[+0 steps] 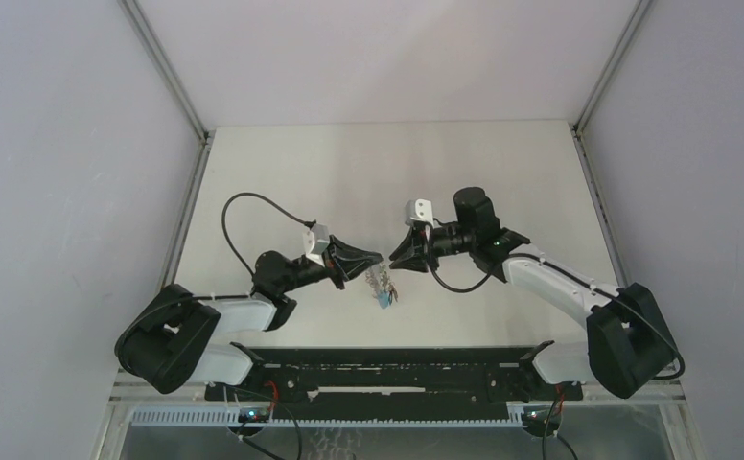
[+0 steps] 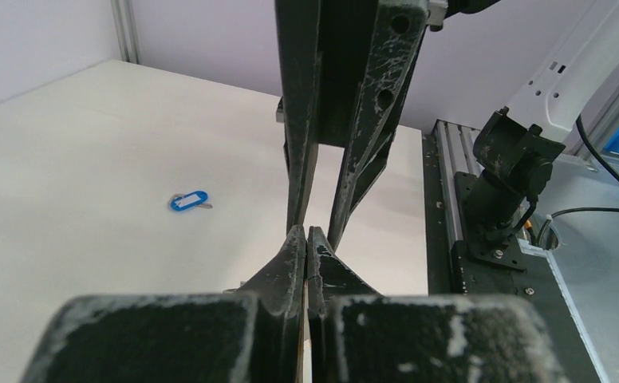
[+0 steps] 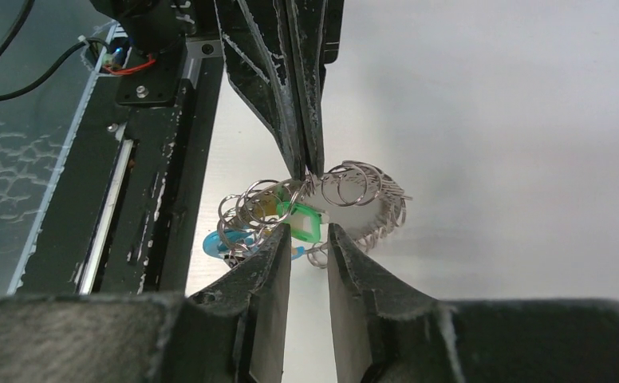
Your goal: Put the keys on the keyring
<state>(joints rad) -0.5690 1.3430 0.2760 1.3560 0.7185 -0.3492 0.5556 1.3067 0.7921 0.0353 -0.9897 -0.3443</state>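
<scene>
Keyring (image 3: 352, 187) dangles centre frame, pinched by pressed-together left gripper (image 3: 305, 166); right gripper (image 3: 309, 238), slightly parted (holding nothing), could knock green-tagged key (image 3: 302, 222) and swing it loose.

- The left gripper (image 1: 376, 260) and the right gripper (image 1: 395, 259) are pointing at each other over the middle of the white table (image 1: 502, 163), their tips nearly meeting.
- The keyring (image 1: 383, 286) is showing as a small silvery bunch just beside the left gripper's tip, on its near side, with a speck of blue at its near end.
- Both arms are reaching inward from the black rail (image 1: 387, 369) at the near edge.
</scene>
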